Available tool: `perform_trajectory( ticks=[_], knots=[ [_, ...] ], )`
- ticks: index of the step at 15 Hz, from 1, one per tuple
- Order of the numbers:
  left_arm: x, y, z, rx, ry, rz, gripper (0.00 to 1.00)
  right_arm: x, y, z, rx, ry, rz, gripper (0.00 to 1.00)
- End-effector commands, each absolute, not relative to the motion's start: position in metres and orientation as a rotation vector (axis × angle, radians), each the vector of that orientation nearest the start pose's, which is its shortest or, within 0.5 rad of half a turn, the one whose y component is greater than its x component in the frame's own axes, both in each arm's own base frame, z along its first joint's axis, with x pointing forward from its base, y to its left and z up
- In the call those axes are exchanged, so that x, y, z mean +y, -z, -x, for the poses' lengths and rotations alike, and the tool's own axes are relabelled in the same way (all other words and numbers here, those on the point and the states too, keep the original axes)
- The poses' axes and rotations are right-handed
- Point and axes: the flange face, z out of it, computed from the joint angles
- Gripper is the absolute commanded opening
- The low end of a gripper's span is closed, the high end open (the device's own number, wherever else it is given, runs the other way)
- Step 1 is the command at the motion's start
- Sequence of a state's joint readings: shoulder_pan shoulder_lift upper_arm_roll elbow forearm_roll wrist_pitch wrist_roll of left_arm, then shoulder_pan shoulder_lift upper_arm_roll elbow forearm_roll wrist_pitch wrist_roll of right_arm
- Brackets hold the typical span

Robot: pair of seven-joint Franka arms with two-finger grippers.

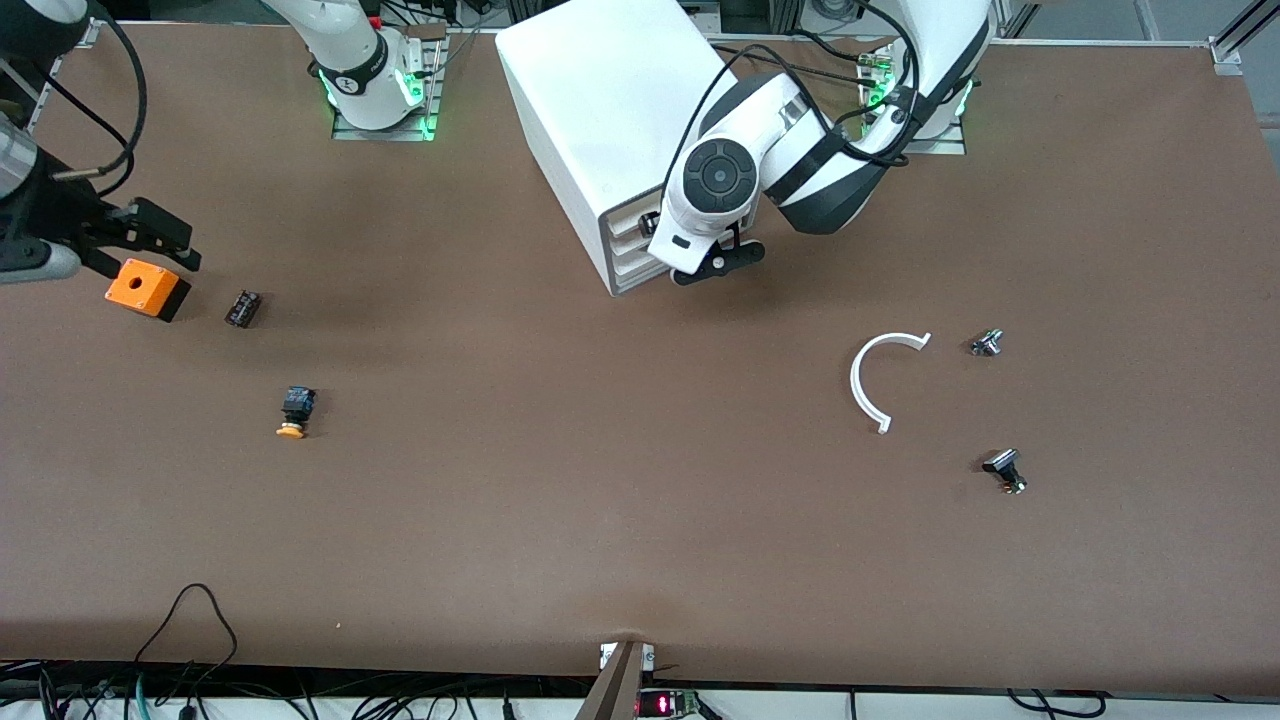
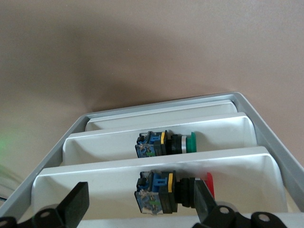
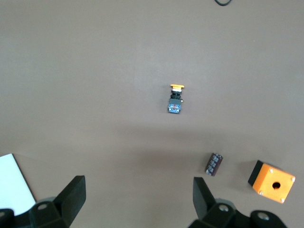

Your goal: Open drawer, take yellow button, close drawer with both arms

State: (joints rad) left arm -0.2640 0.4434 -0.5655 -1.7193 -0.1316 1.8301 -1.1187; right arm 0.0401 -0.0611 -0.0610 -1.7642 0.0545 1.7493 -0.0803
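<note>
I have the left gripper (image 1: 718, 262) right at the front of the white cabinet (image 1: 600, 110), upper middle of the front frame, its fingers spread wide; I judge it is there to deal with the drawer fronts. In the left wrist view the drawers (image 2: 161, 130) step down like shelves, one showing a green-capped switch (image 2: 166, 144), the next a red-capped switch (image 2: 173, 192). I cannot tell which is the top drawer (image 2: 161, 118), nor whether it is fully shut.

The right gripper (image 1: 150, 235) hangs at the upper left edge of the front frame, over the orange box (image 1: 147, 289), fingers also spread, moving.

The button (image 1: 294, 410) already lies on the bare table (image 1: 600, 520), lower left of centre, on its side: orange-yellow cap, black body, blue band. The small black block (image 1: 242, 308) sits between it and the box.
</note>
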Motion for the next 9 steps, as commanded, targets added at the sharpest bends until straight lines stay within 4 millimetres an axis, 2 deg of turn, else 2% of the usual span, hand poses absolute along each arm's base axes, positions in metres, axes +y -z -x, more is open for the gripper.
perform_trajectory(
  ticks=[1,3,5,7,9],
  knots=[
    [-0.451,-0.348,-0.424,-0.502,-0.749,2.986,0.97,0.005,-0.603,-0.534,-0.080,0.077,3.156,1.00],
    [-0.451,-0.351,-0.426,-0.505,-0.746,2.990,0.98,0.022,-0.623,-0.529,-0.034,0.060,3.168,1.00],
    [-0.450,-0.356,-0.430,-0.500,-0.730,2.994,0.98,0.052,-0.641,-0.527,-0.024,0.093,3.161,1.00],
    [-0.439,-0.365,-0.446,-0.531,-0.715,2.999,0.98,0.053,-0.642,-0.527,-0.024,0.092,3.158,1.00],
    [-0.421,-0.379,-0.471,-0.530,-0.659,3.015,0.98,0.047,-0.641,-0.527,0.029,0.084,3.150,1.00]
  ],
)
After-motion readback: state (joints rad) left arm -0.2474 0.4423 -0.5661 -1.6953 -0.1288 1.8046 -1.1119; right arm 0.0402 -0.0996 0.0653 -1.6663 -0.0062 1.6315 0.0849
